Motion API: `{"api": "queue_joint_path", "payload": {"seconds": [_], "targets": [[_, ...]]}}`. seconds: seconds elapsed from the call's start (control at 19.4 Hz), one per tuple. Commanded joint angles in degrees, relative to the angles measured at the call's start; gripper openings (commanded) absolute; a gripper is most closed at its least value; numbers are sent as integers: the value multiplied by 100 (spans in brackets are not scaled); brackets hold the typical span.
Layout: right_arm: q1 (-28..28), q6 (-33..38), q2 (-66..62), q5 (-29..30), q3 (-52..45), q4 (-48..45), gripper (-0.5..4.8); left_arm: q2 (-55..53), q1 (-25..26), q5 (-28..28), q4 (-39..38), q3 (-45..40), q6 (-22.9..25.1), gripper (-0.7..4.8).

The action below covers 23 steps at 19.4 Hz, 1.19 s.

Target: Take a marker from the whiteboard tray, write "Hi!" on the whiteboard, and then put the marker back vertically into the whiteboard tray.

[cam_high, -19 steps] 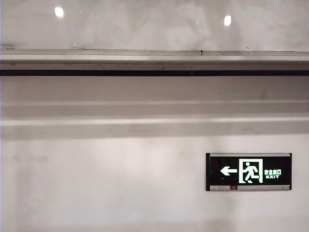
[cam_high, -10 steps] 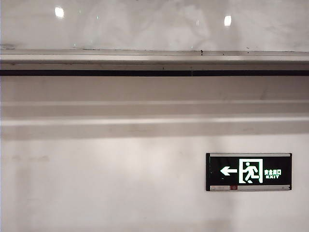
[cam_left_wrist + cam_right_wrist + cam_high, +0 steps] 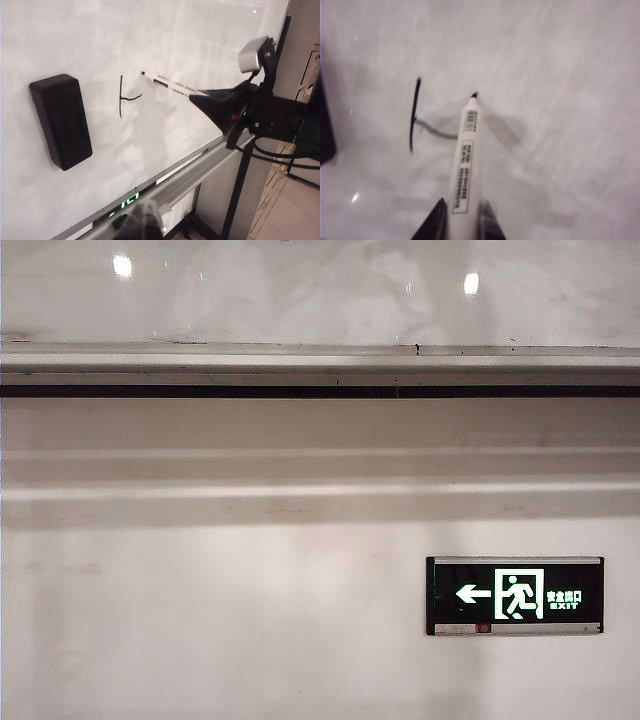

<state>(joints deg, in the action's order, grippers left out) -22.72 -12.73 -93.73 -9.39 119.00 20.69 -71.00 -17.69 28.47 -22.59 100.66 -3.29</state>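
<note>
One stroke and a crossbar (image 3: 126,97) stand on the whiteboard (image 3: 165,45); your right end effector (image 3: 462,220), clamped on the marker (image 3: 465,165), needs a steady downstroke to finish the H. Your left end effector (image 3: 142,222), near the whiteboard tray (image 3: 200,167), is too blurred to read.

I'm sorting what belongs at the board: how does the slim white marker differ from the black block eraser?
The slim white marker is thin, pale and labelled; the black block eraser is broad, dark and plain. The marker is gripped by the right gripper, its tip at the whiteboard beside unfinished strokes; the eraser sits flat on the board, unheld. Both are at the same board.
</note>
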Motion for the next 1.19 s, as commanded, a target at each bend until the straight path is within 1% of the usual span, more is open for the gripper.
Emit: {"api": "queue_joint_path", "payload": {"seconds": [0.05,0.26,0.41,0.72,0.82,0.93,1.08,1.19], "targets": [[2,7,-20,-39,28,330,-2,26,0,28,42,26,22,-5],[2,13,-11,-153,28,774,-2,26,0,28,42,26,22,-5],[2,28,-13,-166,28,942,-2,26,0,28,42,26,22,-5],[2,28,326,-166,28,946,-2,26,0,28,42,26,22,-5],[9,26,439,-168,28,769,-2,24,0,28,42,26,24,-5],[192,26,459,-87,31,555,-2,24,0,28,48,26,24,-5],[234,28,387,-59,28,540,-2,26,0,31,42,26,24,-5],[297,28,319,87,26,570,-2,24,0,35,15,26,20,-5]]}}
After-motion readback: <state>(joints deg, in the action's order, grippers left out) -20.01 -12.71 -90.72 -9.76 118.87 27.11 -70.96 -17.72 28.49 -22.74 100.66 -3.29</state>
